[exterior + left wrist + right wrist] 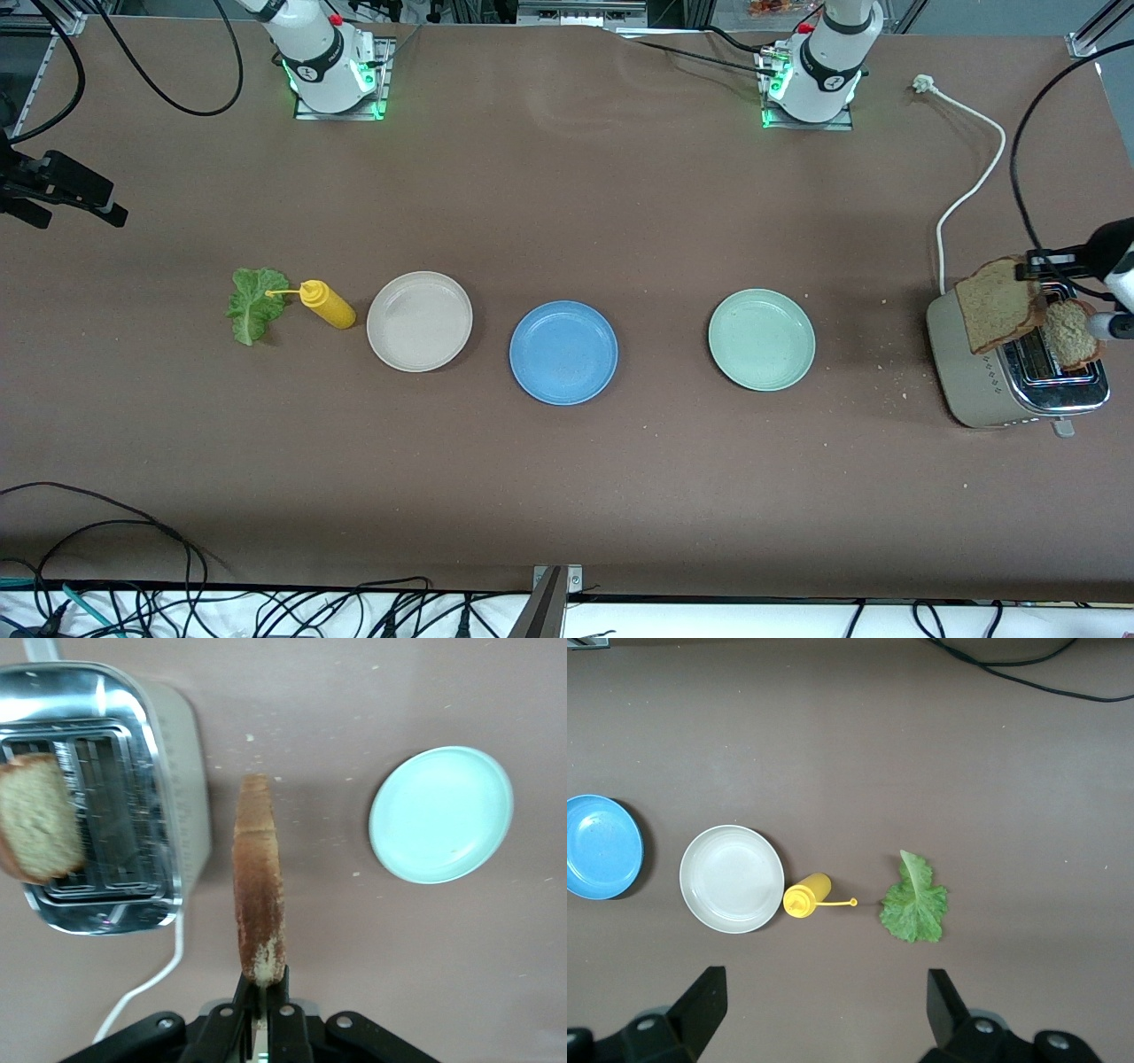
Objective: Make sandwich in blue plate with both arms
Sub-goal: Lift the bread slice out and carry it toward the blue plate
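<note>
One bread slice (259, 881) pinched edge-on in left gripper (263, 992) above toaster (1010, 381); light, crumbly, hold crust gently. Right gripper (824, 1010) waits spread wide.

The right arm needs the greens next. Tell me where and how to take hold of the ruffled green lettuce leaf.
Grip the ruffled green lettuce leaf at its ruffled outer edge, away from the yellow squeeze bottle, whose cap tether reaches the leaf. It lies flat on the brown table, so probably come straight down with the open right hand.

Three plates: one beige (419, 321), one blue (563, 352), one pale green (761, 339). Two bread slices (997, 304) (1070, 334), one lettuce leaf (255, 305), one yellow squeeze bottle (326, 304), one toaster (1010, 381).
</note>
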`<state>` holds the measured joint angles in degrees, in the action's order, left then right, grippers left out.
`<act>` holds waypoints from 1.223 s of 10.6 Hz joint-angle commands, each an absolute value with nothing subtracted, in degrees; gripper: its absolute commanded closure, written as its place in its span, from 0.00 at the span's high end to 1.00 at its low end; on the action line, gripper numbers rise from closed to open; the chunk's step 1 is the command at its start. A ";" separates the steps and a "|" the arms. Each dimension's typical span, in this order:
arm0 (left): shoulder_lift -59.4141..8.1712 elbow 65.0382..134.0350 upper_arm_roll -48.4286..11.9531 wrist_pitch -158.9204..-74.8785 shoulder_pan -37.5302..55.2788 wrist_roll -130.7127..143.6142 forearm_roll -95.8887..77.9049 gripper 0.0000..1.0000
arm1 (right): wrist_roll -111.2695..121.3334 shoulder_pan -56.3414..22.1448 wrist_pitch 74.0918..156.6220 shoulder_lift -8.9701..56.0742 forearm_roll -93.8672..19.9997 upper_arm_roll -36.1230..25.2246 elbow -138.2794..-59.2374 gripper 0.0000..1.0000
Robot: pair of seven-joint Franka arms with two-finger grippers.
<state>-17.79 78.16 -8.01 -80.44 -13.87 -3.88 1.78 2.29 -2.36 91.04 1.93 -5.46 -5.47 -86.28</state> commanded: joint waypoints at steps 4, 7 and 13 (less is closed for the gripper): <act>-18.98 79.71 -17.30 -83.39 -11.09 19.90 -10.97 0.00 | 2.55 -2.11 90.18 1.85 -6.15 -5.45 -85.34 1.00; -22.22 79.89 -17.58 -92.16 -2.40 33.79 -17.12 0.00 | 2.46 -2.11 90.35 1.85 -6.15 -5.45 -85.34 1.00; -30.57 79.81 -17.58 -117.02 14.30 51.30 -19.77 0.00 | 2.46 -2.11 90.35 1.85 -6.33 -5.19 -85.34 1.00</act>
